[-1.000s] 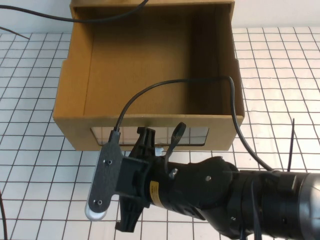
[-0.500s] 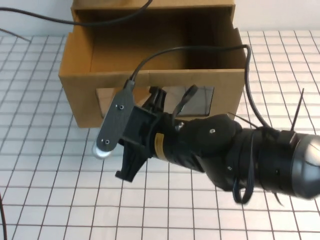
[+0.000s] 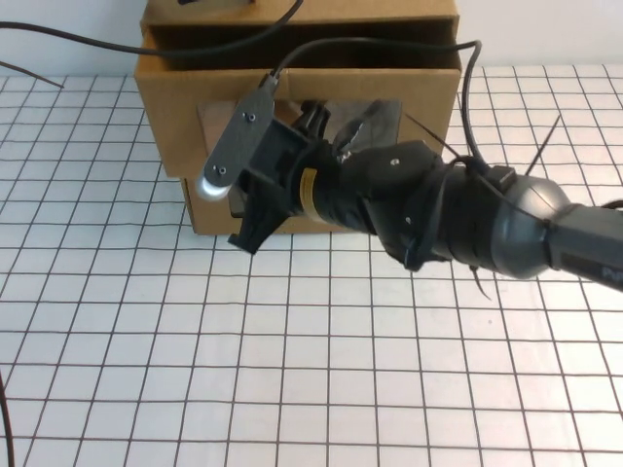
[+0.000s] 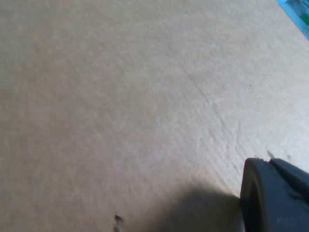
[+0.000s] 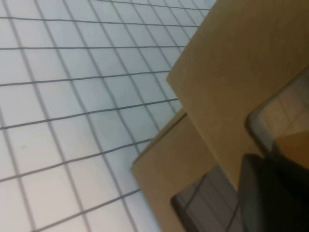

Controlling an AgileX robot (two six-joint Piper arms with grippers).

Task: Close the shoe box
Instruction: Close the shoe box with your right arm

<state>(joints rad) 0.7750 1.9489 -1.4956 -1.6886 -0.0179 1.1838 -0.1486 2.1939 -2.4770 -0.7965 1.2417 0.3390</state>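
Note:
The shoe box (image 3: 165,107) is a brown cardboard drawer standing at the table's far edge, its windowed front panel still sticking out from its outer sleeve (image 3: 292,21). My right gripper (image 3: 311,115) reaches in from the right, fingers together, tips pressed against the front panel by the window (image 3: 389,112). The right wrist view shows that panel (image 5: 231,63) close up, beside one dark finger (image 5: 275,193). My left gripper (image 4: 253,203) shows only in the left wrist view as one dark finger, close against plain cardboard (image 4: 120,96).
A second cardboard box (image 3: 206,209) with its own window (image 5: 203,198) sits under the shoe box, its front set slightly back. Black cables (image 3: 97,41) run across the box top. The white gridded table (image 3: 292,370) stretches towards me.
The drawer has slid back into its sleeve, from wide open to partly open. My right gripper moved away from me with it, staying on the front panel.

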